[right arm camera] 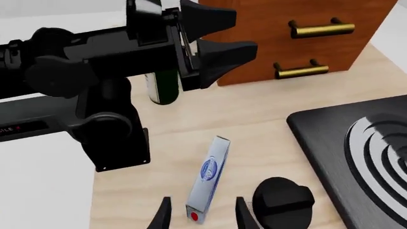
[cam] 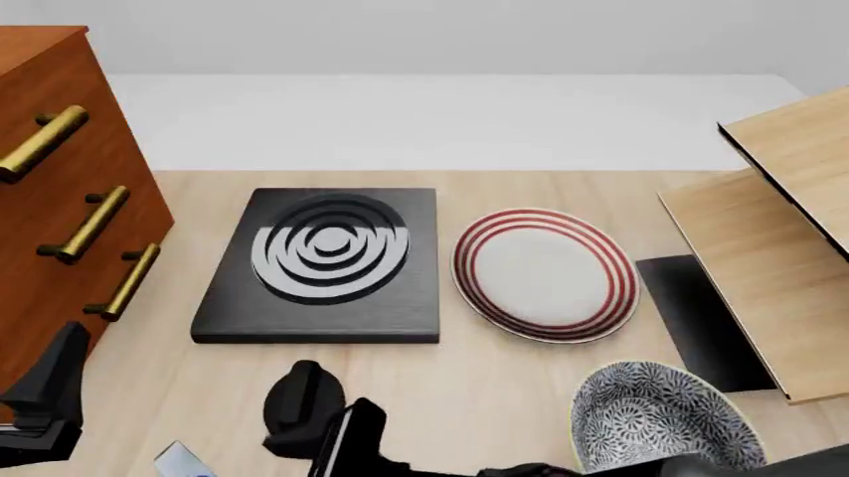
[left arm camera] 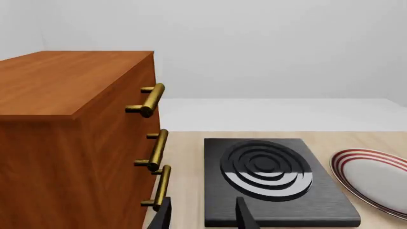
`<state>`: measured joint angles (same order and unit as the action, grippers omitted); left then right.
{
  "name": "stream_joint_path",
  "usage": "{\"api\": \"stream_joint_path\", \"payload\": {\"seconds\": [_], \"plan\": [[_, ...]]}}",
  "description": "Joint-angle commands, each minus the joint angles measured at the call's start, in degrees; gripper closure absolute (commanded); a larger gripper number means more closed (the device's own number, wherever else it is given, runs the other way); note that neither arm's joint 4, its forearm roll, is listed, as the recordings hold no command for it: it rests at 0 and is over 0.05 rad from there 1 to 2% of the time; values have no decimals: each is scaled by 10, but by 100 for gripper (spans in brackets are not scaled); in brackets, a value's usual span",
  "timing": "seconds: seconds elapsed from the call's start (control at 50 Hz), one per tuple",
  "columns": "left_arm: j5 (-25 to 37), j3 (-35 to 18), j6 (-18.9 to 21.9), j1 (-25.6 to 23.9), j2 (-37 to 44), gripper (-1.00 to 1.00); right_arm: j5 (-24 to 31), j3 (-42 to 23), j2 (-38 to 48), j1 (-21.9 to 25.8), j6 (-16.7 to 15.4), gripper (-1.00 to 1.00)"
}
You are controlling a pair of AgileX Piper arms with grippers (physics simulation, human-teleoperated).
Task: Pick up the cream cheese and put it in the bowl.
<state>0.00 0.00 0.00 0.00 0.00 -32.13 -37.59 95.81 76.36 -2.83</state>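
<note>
The cream cheese (right arm camera: 208, 176), a slim pale blue-grey box with a dark blue oval logo, lies on the wooden table; only its corner (cam: 179, 459) shows at the front view's lower edge. My right gripper (right arm camera: 202, 215) is open, its fingertips still short of the box and not closed on it. The patterned bowl (cam: 659, 419) stands at the front right of the table. My left gripper (left arm camera: 203, 217) is open and holds nothing, hovering at the front left beside the cabinet (cam: 47, 390).
A wooden drawer cabinet (cam: 54, 169) with brass handles fills the left. A black stove plate (cam: 325, 263) and its knob (cam: 305, 396) sit mid-table, with a red-ringed white plate (cam: 544, 273) beside them. A wooden rack (cam: 782, 238) stands at right. A dark bottle (right arm camera: 162, 88) shows behind the left arm.
</note>
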Motion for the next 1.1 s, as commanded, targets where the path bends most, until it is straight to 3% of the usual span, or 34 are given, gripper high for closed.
{"api": "stream_joint_path", "payload": {"seconds": [0.02, 0.44, 1.1], "plan": [[0, 0, 0, 0, 0, -100, -14, -15, 43, 9, 22, -100], [0, 0, 0, 0, 0, -100, -53, -41, 129, 8, 66, -100], [0, 0, 0, 0, 0, -100, -85, -64, 217, 3, 94, -100]]}}
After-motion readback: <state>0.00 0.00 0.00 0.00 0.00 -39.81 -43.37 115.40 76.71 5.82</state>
